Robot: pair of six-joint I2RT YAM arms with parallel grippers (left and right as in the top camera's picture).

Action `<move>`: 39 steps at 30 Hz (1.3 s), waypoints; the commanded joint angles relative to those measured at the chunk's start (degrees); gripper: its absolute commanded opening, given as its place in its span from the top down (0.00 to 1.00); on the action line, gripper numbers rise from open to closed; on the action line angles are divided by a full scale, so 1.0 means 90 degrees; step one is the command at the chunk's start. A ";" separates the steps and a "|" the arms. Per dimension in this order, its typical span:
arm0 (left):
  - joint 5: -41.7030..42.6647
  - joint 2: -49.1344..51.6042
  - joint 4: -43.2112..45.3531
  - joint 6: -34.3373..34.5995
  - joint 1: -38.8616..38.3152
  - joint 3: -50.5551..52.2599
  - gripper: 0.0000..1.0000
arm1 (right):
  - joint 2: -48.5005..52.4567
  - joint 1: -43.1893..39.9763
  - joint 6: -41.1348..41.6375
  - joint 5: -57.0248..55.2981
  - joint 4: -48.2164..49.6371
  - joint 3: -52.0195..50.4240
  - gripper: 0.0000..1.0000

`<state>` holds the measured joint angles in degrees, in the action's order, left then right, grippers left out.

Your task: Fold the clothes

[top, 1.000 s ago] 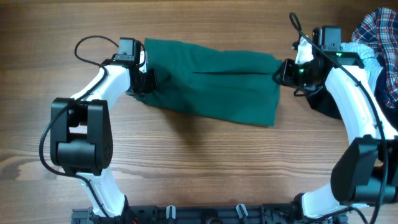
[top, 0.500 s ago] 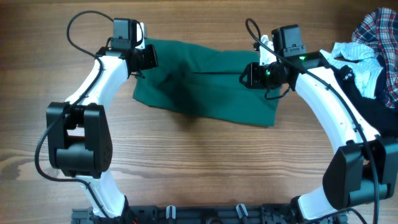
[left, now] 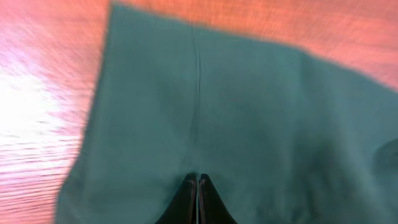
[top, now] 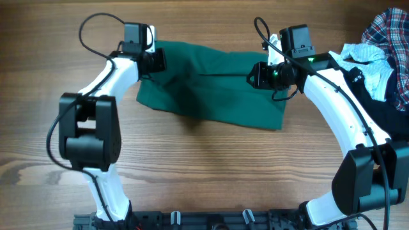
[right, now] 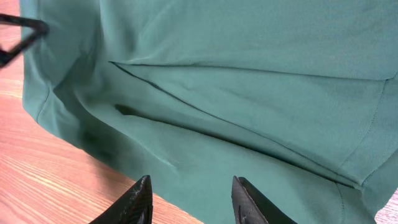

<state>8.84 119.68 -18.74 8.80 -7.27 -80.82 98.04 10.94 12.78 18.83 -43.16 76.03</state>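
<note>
Cloth as thin as this dark green garment looks light and limp. It will likely sag and crease wherever it is lifted and slide easily over the wooden table. It lies fairly flat in a rough rectangle at the far middle of the table. To my eye the best holds are its corners and hems, one pinch on the left edge and one on the right, so it rises evenly.

The left gripper sits at the garment's far-left corner with its fingers pressed together. Its wrist view shows the tips meeting over green cloth, but I cannot tell whether any fabric is nipped between them. The right gripper hovers over the far-right part, its jaws apart and holding nothing. At the far right the plaid shirt, the white piece and the black one lie heaped, clear of both grippers.
</note>
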 commanded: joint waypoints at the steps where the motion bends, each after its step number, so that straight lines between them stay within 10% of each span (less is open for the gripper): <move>1: -0.0036 0.0338 0.0068 -0.0148 -0.0124 -0.0080 0.96 | 0.0087 -0.0015 0.0080 -0.0114 0.0034 0.0039 0.58; 39: -0.1246 0.0452 -0.1841 0.1625 0.0767 0.0316 0.96 | 0.0087 -0.0017 0.0080 -0.0114 0.0129 0.0039 0.54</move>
<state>0.27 120.42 -32.77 22.13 -1.32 -81.34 98.04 10.94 12.80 18.79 -42.48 76.03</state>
